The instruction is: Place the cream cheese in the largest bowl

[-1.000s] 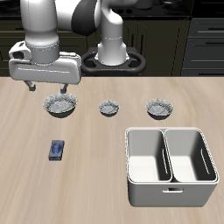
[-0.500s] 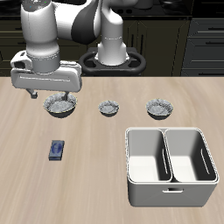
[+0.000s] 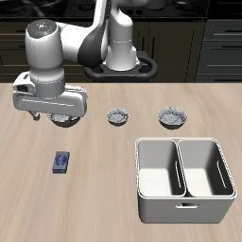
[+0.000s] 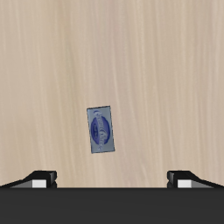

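on the wooden table (image 3: 104,180) lies the cream cheese (image 3: 61,163) beneath the spread, empty gripper (image 3: 49,117).

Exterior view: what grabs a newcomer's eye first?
The bulky white arm, its end effector hanging over the back of the table and hiding most of the largest bowl. Next, the white two-compartment bin near the front edge. Then the small blue cream cheese, lying alone on bare wood in front of the largest bowl; the wrist view shows it flat ahead of and below the open fingertips, untouched.
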Tool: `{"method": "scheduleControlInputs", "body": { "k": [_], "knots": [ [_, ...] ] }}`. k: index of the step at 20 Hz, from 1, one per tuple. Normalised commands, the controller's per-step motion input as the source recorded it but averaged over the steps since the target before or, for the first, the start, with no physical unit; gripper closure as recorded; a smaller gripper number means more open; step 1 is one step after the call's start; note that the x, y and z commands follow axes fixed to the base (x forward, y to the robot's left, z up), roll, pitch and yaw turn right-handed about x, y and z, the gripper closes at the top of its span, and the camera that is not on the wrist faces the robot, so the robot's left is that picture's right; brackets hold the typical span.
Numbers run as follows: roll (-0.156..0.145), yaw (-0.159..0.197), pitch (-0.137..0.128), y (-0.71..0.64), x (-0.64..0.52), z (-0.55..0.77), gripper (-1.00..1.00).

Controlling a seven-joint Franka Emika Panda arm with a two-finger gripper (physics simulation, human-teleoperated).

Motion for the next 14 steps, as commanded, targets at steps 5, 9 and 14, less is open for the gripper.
{"method": "scheduleControlInputs", "body": {
  "k": [5, 9, 14],
  "knots": [
    [0.015, 0.038, -0.009, 0.17, -0.1, -0.24, -1.0],
    [0.029, 0.019, 0.001, 0.22, -0.05, -0.2, -1.0],
    [0.017, 0.026, 0.005, 0.13, -0.02, -0.21, -1.0]
  ]
}}
